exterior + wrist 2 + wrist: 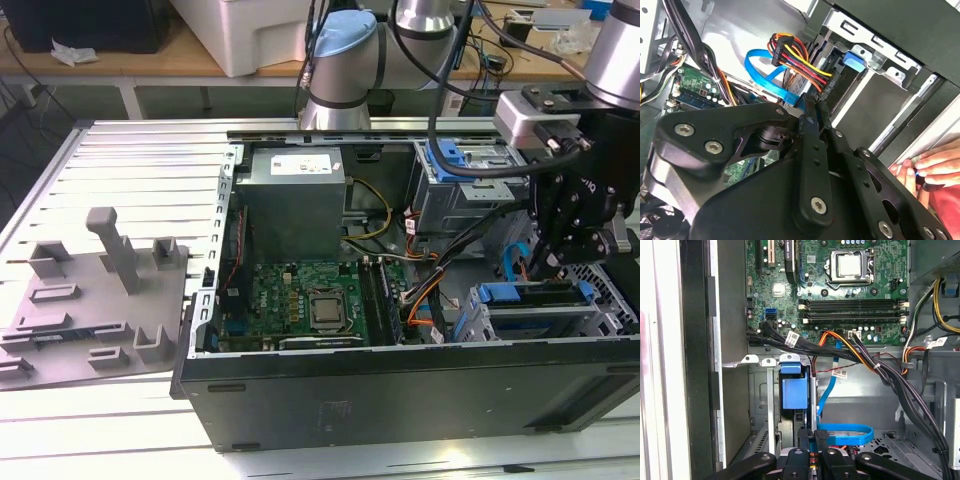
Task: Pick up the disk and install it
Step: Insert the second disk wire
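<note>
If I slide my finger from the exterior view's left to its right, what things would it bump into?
Grey holder plate with blocks → green motherboard → orange and yellow cables → drive cage with blue rails → black gripper just above that cage.

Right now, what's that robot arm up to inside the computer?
The arm's gripper hangs inside an open computer case, close to the grey drive cage. What looks like the disk, blue-edged, sits in a slot of that cage. A blue data cable lies beside the gripper. A person's hand rests just outside the case.
</note>
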Robot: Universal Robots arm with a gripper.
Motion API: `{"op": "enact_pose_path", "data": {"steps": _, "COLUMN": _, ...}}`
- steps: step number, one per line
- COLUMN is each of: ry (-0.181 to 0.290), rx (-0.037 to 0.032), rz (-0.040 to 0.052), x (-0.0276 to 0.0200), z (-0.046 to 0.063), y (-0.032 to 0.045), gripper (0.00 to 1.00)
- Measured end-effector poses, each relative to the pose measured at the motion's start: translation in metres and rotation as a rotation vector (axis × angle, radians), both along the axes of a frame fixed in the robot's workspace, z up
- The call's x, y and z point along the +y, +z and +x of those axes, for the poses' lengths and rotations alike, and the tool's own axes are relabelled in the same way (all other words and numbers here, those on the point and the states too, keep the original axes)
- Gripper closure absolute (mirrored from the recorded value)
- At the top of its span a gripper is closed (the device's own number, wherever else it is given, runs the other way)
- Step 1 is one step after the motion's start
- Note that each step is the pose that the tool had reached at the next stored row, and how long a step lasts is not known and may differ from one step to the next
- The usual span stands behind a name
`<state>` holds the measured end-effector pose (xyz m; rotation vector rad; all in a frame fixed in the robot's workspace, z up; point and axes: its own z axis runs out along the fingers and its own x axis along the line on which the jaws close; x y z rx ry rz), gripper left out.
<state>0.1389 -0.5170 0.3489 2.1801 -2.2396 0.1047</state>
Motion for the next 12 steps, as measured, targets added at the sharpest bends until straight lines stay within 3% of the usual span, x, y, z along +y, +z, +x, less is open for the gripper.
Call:
{"op": "enact_pose_path", "data": {"steps": 6, "ry": 0.000, "rx": -0.0005, "rz": 0.0000, "x": -0.0060, "z": 0.0006, "y": -0.0001, "gripper": 0.84}}
{"op": "enact_pose_path", "data": {"steps": 12, "ry": 0.000, "rx": -0.0025, "rz": -0.0001, "x": -0.0062, "z": 0.0005, "y": -0.0005, "gripper": 0.84}}
